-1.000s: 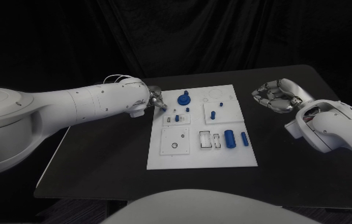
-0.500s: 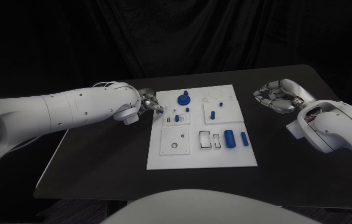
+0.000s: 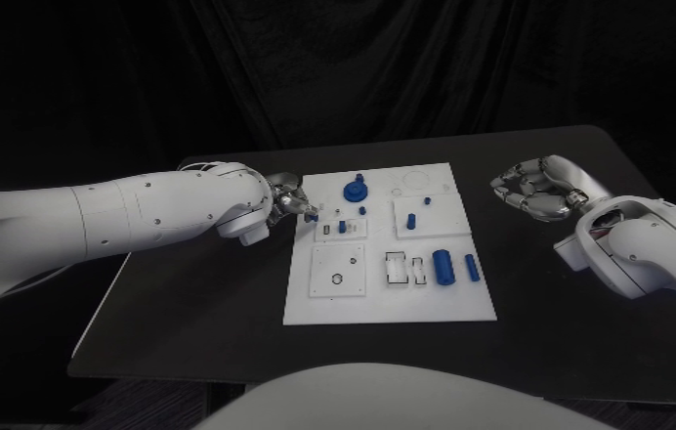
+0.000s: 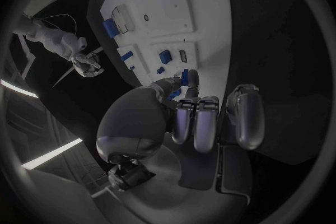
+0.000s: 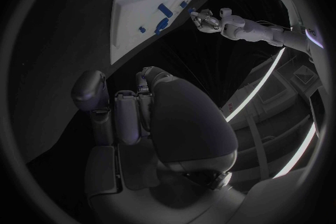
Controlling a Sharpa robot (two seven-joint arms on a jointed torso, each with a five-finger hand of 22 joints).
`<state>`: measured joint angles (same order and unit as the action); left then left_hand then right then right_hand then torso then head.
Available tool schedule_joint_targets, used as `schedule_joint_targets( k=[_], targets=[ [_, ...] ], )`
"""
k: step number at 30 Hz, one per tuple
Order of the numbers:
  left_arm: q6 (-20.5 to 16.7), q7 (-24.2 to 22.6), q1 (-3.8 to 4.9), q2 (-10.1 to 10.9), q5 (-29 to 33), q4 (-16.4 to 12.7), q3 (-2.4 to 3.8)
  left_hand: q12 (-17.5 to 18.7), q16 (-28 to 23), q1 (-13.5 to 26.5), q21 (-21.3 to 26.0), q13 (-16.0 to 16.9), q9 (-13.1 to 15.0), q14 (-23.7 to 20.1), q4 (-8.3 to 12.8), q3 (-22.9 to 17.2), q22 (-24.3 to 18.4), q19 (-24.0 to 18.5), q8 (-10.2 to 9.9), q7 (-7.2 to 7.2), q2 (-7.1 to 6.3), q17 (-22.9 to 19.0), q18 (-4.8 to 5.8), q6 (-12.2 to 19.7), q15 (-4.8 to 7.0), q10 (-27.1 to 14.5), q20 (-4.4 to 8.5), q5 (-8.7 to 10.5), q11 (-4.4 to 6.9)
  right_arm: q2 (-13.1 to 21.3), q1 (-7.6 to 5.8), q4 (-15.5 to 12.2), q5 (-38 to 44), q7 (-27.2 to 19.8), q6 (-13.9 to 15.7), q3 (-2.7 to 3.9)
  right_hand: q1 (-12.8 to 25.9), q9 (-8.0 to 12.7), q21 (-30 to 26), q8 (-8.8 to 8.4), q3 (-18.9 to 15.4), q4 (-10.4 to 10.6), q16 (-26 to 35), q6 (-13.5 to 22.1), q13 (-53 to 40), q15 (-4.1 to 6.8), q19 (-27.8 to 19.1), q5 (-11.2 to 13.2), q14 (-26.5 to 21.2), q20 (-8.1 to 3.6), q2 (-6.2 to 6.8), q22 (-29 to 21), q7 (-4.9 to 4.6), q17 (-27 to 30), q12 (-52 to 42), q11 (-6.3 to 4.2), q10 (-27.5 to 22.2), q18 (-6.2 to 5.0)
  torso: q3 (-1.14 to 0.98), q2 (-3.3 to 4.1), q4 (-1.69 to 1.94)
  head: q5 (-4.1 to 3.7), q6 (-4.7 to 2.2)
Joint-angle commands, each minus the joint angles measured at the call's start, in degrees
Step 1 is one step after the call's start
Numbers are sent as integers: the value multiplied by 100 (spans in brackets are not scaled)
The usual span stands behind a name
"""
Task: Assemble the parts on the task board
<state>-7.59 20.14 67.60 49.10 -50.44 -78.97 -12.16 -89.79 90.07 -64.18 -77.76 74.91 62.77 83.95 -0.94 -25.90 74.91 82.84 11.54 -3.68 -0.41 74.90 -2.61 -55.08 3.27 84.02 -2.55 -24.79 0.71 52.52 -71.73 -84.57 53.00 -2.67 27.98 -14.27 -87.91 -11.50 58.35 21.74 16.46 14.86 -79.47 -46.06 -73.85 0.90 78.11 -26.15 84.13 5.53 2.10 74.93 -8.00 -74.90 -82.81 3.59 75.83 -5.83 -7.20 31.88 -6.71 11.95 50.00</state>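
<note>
Black table (image 3: 197, 322): near edge in view, partly hidden by a white rounded shape; bare dark surface either side of the board.

Task board (image 3: 388, 244): white plate, centre of table, long axis running away from the robot.

Near half of board: a ring mark (image 3: 335, 279) on the left; to its right a pale slotted block (image 3: 403, 269), then a large blue cylinder (image 3: 441, 265) lying flat, with a slimmer blue bar (image 3: 471, 268) just beside it. Detail of the slotted block too small to read.

Middle of board: a short blue peg (image 3: 410, 222) and two smaller blue pieces (image 3: 343, 226); whether they stand in holes or lie loose cannot be told.

Far half: a blue disc with knob (image 3: 356, 191), and a faint circular outline (image 3: 417, 178) toward the far right corner.

Left hand (image 3: 293, 198): at the board's left edge, level with the middle row, its fingers in plain view beyond the forearm. The left wrist view shows the fingers (image 4: 198, 120) curled in and a small blue part (image 4: 185, 77) pinched at the tips.

Right hand (image 3: 535, 188): right of the board, well apart from it, fingers curled into a loose fist holding nothing visible.
</note>
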Motion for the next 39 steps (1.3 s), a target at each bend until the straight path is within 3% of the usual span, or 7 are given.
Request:
schedule_joint_targets(
  k=[1, 8, 13, 17, 30, 34, 39],
  targets=[
    [-50, -44, -41, -27, 87, -5, 3, -21, -7, 67, -20, 1509, 3, 605, 132, -160, 1070, 46, 27, 51, -12, 1510, -47, -20, 48, 598, -15, 28, 19, 6, 18, -21, 27, 76, -24, 5, -1, 8, -28, 40, 30, -7, 36, 34, 7, -33, -51, -31, 73, -6, 17, 661, -17, -453, 32, -11, -39, -53, 1, 2, 4, -15, 0],
    [22, -34, -120, -84, 87, 62, 4, -21, -7, 97, -39, 1509, 8, 605, 113, -173, 1079, 62, 31, 52, 16, 1510, -42, -18, 49, 598, -13, 83, 19, 21, 23, -15, 27, 22, 56, 6, 1, 9, -22, 41, 29, -9, 23, 36, -18, -33, -49, -30, 79, -6, 22, 663, -18, -466, 20, -11, -16, -52, 6, 3, -4, 0, 0],
    [90, -31, -165, -125, 87, 70, 4, -21, -7, 114, -35, 1509, 11, 605, 101, -176, 1080, 62, 34, 52, 26, 1510, -43, -17, 50, 598, -13, 117, 19, 22, 24, -18, 28, -15, 86, 6, 5, 10, -19, 43, 25, -10, 21, 39, -16, -34, -47, -29, 79, -6, 33, 663, -19, -466, 20, -10, -18, -51, -1, -5, -34, 19, 0],
    [98, -42, -188, -148, 87, 62, 4, -21, -7, 124, -25, 1509, 13, 605, 95, -178, 1077, 57, 35, 52, 33, 1510, -45, -17, 50, 598, -13, 139, 18, 15, 24, -15, 28, -52, 121, 6, 8, 10, -12, 44, 23, -10, 16, 40, -24, -34, -45, -29, 82, -6, 38, 665, -19, -471, 16, -10, -10, -50, 1, 1, -14, -4, 0],
    [158, -42, -213, -207, 87, 88, 5, -21, -7, 135, -14, 1509, 15, 605, 85, -182, 1075, 53, 36, 52, 45, 1510, -48, -13, 49, 598, -13, 169, 18, -11, 24, 9, 28, -93, 151, 6, 10, 11, 1, 48, 23, -12, 9, 39, -33, -34, -39, -30, 86, -6, 42, 669, -18, -478, 11, -10, -1, -47, 0, 2, -33, 24, 0],
    [186, -33, -218, -231, 87, 105, 5, -21, -7, 145, 0, 1509, 17, 605, 79, -182, 1071, 46, 37, 51, 48, 1510, -51, -10, 49, 598, -13, 193, 18, -26, 24, 24, 28, -90, 140, 6, 10, 11, 1, 48, 23, -12, 9, 39, -33, -34, -39, -30, 86, -6, 42, 669, -18, -478, 11, -10, -1, -47, 1, 0, -9, 7, 0],
    [172, -34, -224, -269, 87, 143, 5, -21, -7, 171, 18, 1509, 27, 605, 57, -185, 1068, 39, 43, 52, 74, 1510, -55, 1, 46, 598, -14, 293, 16, -39, 24, 32, 28, -91, 133, 6, 10, 11, 1, 48, 23, -12, 9, 39, -33, -34, -39, -30, 86, -6, 42, 669, -18, -478, 11, -10, -1, -47, -1, -1, -21, 10, 0]
  ],
)
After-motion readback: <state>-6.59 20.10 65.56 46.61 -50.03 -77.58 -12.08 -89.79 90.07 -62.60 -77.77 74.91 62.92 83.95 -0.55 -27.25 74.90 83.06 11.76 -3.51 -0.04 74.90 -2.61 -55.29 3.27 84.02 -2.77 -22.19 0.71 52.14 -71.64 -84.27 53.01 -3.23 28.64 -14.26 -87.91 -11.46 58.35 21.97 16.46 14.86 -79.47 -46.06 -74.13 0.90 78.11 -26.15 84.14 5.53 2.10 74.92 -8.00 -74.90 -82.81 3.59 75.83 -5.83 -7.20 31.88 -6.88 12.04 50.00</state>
